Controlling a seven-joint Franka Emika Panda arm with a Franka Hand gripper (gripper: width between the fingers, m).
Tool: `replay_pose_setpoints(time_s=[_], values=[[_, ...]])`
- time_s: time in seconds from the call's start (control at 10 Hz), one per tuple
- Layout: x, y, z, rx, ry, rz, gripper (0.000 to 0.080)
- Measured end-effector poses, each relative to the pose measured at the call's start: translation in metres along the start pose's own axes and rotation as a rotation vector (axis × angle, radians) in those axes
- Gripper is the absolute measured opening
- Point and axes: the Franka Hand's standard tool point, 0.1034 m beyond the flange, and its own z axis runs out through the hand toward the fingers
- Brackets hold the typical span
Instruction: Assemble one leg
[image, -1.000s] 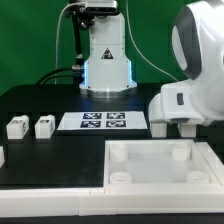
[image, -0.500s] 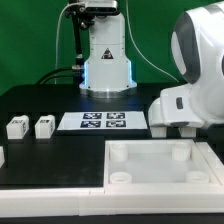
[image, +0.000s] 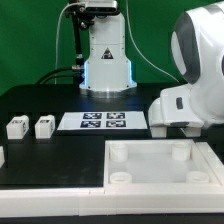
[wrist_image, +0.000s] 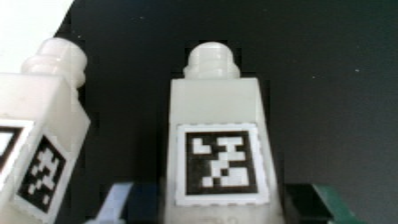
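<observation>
In the wrist view a leg (wrist_image: 221, 130), a white block with a rounded peg on its end and a black-and-white tag on its face, lies between the fingers of my gripper (wrist_image: 224, 206). The jaws are closed, with a finger pad against each side of the leg. A second leg (wrist_image: 39, 125) lies right beside it. In the exterior view two more legs (image: 17, 127) (image: 44, 126) stand at the exterior view's left. The arm's white wrist housing (image: 182, 103) hangs low at the exterior view's right and hides the gripper and the upper part of the two legs under it.
The large white tray-like piece (image: 160, 182) with round corner sockets lies in front, just below the arm. The marker board (image: 104, 121) lies mid-table before the robot base (image: 105, 60). A small white part (image: 2, 156) shows at the left edge.
</observation>
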Motion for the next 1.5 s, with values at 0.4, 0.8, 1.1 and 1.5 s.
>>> replay_pose_setpoints(time_s=[0.4,0.8,1.1,1.5], values=[[-0.001,0.002,-0.004,-0.002,0.002,-0.009,0.029],[-0.029,0.029,-0.088,0.022,0.078,-0.097,0.0291],[-0.05,0.048,-0.159,0.051,0.371,-0.092,0.0291],[-0.051,0.051,-0.184,0.051,0.794,-0.076,0.0291]])
